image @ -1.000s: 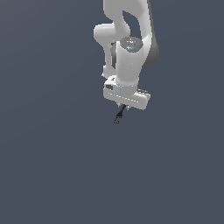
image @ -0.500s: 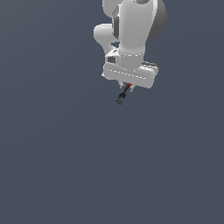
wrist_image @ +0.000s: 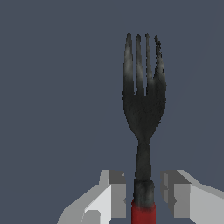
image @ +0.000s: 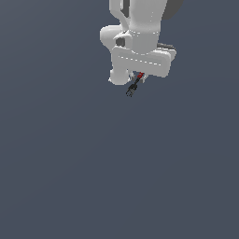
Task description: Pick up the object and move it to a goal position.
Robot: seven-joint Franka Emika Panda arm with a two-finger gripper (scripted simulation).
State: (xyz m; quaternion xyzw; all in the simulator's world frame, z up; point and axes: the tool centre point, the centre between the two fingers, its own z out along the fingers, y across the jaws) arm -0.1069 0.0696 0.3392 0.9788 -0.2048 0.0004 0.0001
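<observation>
The white arm [image: 140, 28] fills the upper middle of the exterior view, its bulky wrist block hanging over a plain dark grey-blue ground [image: 116, 177] that covers the whole background in both views. No edge or surface detail shows on that ground, so how high the arm is above it cannot be told.

The end effector [image: 139, 78] sits under the wrist block, mostly hidden by it in the exterior view. In the wrist view the end effector [wrist_image: 143, 197] appears as two pale grey fingers [wrist_image: 111, 194], one on each side of the fork's handle. The fingers are drawn in close around the handle, narrowly apart, with a slim dark gap visible between each pad and the handle, so actual contact cannot be confirmed from this view, though the fork hangs between them with nothing else supporting it.

The fork [image: 134, 87] pokes out from beneath the end effector in the exterior view, slanting down toward the exterior view's left, red handle uppermost and black prongs lowest. In the wrist view the fork [wrist_image: 143, 113] points straight away from the fingers, its red handle end between them and its dark neck widening into four prongs beyond the fingertips.
</observation>
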